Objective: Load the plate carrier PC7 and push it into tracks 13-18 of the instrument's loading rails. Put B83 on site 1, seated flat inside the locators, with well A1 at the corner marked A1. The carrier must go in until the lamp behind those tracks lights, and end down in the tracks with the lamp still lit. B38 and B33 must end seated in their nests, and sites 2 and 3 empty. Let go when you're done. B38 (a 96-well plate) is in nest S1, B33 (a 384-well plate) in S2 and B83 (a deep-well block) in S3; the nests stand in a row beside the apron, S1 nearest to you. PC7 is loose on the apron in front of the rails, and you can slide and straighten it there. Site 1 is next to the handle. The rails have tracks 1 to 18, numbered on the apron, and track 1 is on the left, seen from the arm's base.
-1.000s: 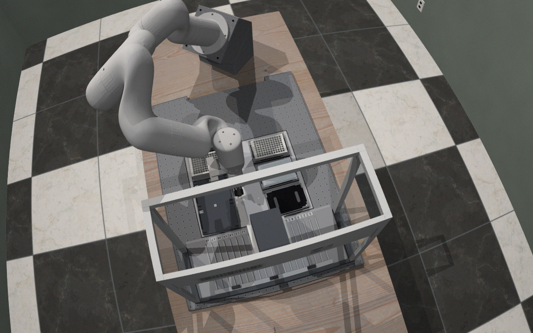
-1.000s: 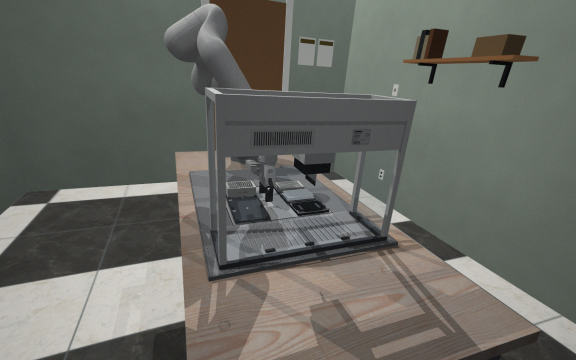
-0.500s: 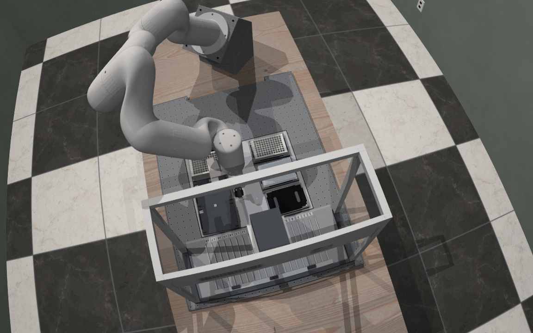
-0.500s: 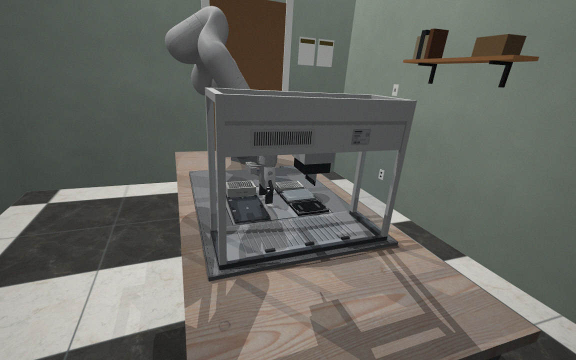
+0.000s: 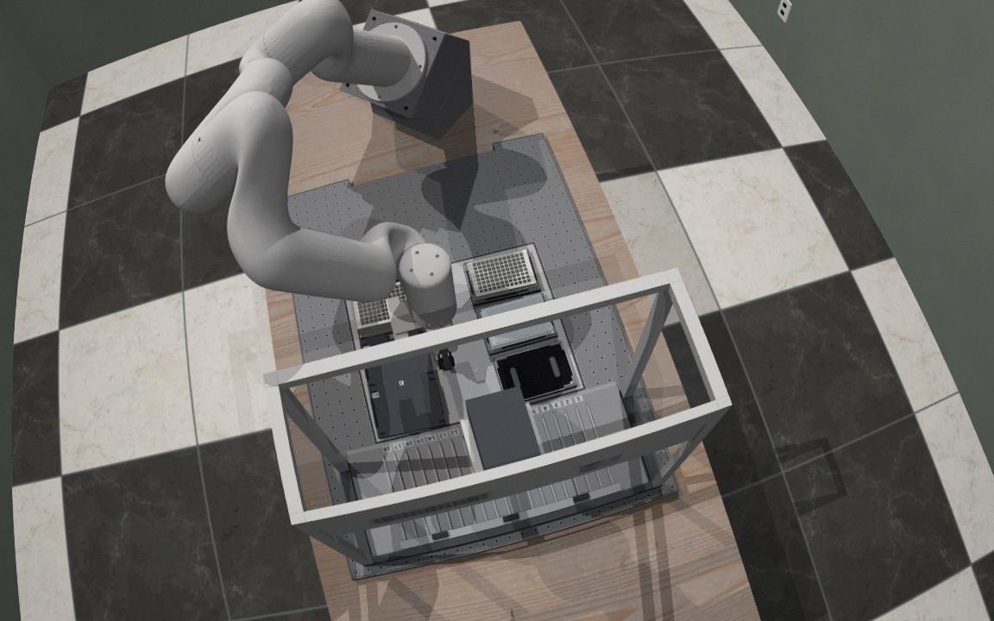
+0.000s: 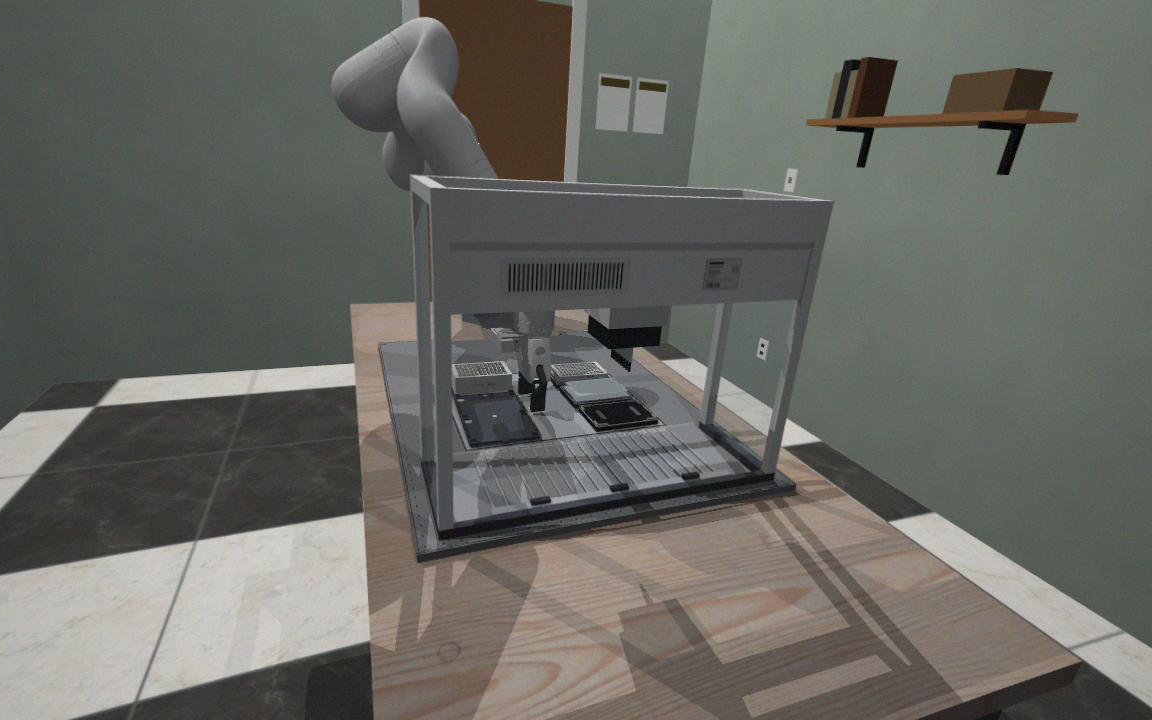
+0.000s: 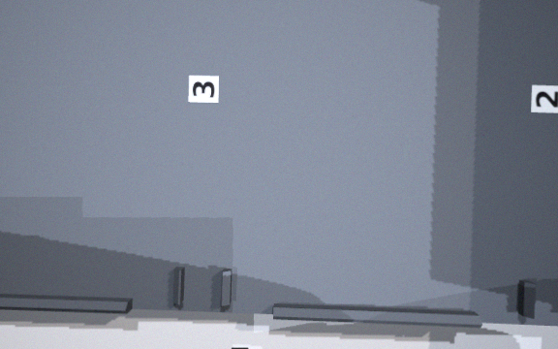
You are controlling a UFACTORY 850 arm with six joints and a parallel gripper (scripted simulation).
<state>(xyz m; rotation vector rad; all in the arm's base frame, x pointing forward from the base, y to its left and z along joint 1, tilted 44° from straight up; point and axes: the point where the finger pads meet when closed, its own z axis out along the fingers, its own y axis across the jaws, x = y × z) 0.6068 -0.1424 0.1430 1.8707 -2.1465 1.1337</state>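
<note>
The gripper [image 6: 533, 391], fingers spread wide and holding nothing, hangs just beside carrier PC7 [image 5: 406, 394], over its long edge. PC7 lies on the apron left of the nests, long axis toward the rails [image 6: 593, 466]. Block B83 [image 6: 481, 376] sits on its handle-end site.

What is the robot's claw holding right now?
Nothing. The black claw hangs wide open with nothing between its fingers, beside the dark flat plate carrier, whose sites marked 3 and 2 show bare.
</note>
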